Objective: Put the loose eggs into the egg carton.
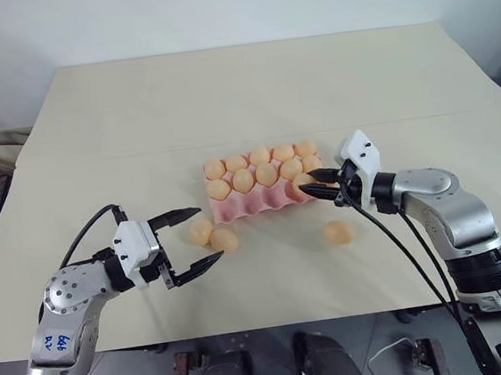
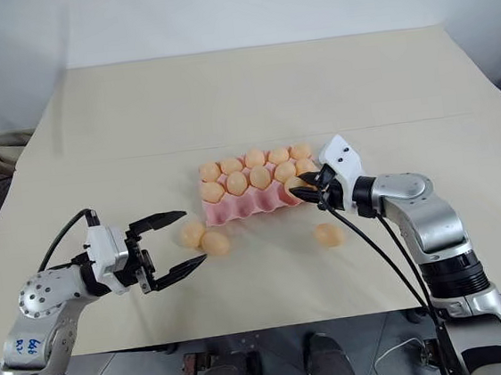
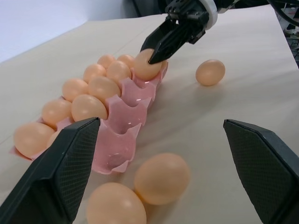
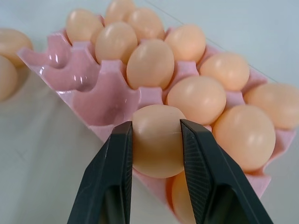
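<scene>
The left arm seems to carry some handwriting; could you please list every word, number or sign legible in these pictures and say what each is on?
Blue handwritten marks on the white shell of the left arm: too small and blurred to read.
Egg carton, eggs, table, left pincer and right pincer: no lettering to be seen.

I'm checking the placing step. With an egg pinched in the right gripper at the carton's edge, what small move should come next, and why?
Probably ease the right gripper straight down to the empty near-row cup of the egg carton beneath it, then open. Its fingers clamp an egg at the carton's right end, where the cup beneath looks free, and cups further left stand empty.
</scene>
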`<action>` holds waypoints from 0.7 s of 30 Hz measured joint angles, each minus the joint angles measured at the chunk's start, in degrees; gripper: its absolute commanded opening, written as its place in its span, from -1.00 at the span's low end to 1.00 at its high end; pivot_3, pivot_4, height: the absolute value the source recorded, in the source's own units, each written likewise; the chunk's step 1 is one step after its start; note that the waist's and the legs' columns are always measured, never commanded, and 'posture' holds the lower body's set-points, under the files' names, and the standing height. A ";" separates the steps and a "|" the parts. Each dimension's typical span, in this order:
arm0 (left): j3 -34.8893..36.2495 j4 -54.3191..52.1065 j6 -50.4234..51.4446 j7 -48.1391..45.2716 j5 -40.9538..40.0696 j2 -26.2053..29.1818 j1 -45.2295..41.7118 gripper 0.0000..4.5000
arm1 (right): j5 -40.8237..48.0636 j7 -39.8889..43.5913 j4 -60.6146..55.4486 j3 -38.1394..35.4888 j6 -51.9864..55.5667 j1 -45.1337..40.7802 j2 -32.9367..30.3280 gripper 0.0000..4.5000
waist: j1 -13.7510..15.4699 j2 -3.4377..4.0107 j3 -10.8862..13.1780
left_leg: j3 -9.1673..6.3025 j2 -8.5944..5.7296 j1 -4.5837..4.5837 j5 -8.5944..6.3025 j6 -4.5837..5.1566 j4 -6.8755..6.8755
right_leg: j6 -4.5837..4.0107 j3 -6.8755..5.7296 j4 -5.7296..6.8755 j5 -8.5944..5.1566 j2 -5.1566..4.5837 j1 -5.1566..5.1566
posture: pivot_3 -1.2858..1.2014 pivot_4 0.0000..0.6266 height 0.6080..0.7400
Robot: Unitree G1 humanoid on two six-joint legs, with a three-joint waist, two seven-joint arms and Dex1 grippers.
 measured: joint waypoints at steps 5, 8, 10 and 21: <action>-0.14 0.30 0.00 -0.12 0.00 0.00 -0.77 1.00 | 0.05 0.02 -0.11 0.45 0.09 0.44 0.47 0.39 | 0.08 0.00 0.00 | -0.01 0.00 -0.01 0.00 0.01 0.04 | 0.00 0.01 0.02 0.00 -0.01 0.01 | 0.03 -0.52 1.00; -0.30 0.30 0.08 -0.12 0.00 0.00 -1.09 1.00 | 0.20 0.03 -0.90 0.30 0.02 0.66 0.47 0.89 | 0.09 0.00 0.00 | -0.01 0.00 -0.01 0.00 0.00 0.02 | 0.00 0.01 0.01 0.00 -0.01 0.00 | 0.03 -0.52 1.00; -0.50 0.30 0.42 -0.11 0.00 -0.06 -1.16 1.00 | 0.90 0.38 -2.05 -0.36 -0.10 1.39 0.15 0.99 | 0.11 0.00 0.00 | -0.02 0.00 -0.01 -0.01 0.00 -0.01 | 0.00 -0.01 0.01 0.00 0.00 0.00 | 0.03 -0.52 1.00; -2.11 1.99 3.82 -1.02 -0.95 -1.72 -2.76 1.00 | 9.18 4.80 -14.87 -22.56 -4.83 26.45 -7.31 0.99 | 1.57 -0.01 -0.01 | 0.04 -0.01 -0.01 -0.16 0.12 0.02 | 0.14 -0.06 -0.23 0.07 -0.01 0.12 | 0.03 -0.52 1.00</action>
